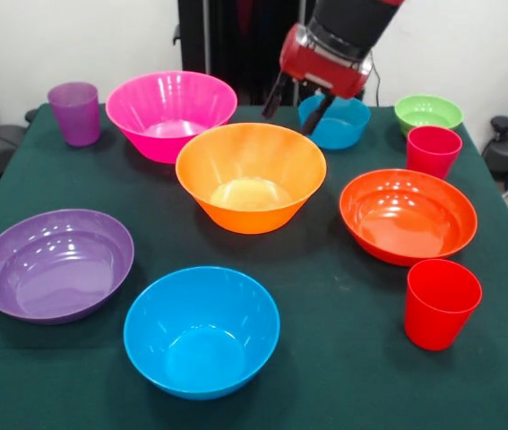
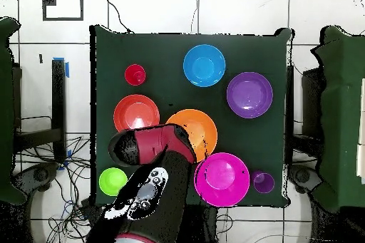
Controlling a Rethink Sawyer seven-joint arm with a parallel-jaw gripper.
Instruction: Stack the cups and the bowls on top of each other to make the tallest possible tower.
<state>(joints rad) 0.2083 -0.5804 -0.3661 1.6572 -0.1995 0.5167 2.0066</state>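
Note:
My gripper (image 1: 296, 107) is open and empty. It hangs above the table's far side, between the orange bowl (image 1: 251, 175) and the small blue bowl (image 1: 339, 121). Every bowl and cup stands upright and apart, none nested. On the table are a pink bowl (image 1: 171, 112), a purple bowl (image 1: 55, 262), a medium blue bowl (image 1: 202, 330), a red-orange bowl (image 1: 408, 215) and a green bowl (image 1: 428, 112). The purple cup (image 1: 74, 112) is at the far left. Two red cups (image 1: 433, 150) (image 1: 442, 303) are on the right. In the overhead view my arm (image 2: 153, 144) hides the small blue bowl.
The dark green table (image 1: 325, 296) has bare cloth between the bowls. In the overhead view the orange bowl (image 2: 198, 127) and pink bowl (image 2: 222, 179) lie right beside my arm. Cables and chairs surround the table.

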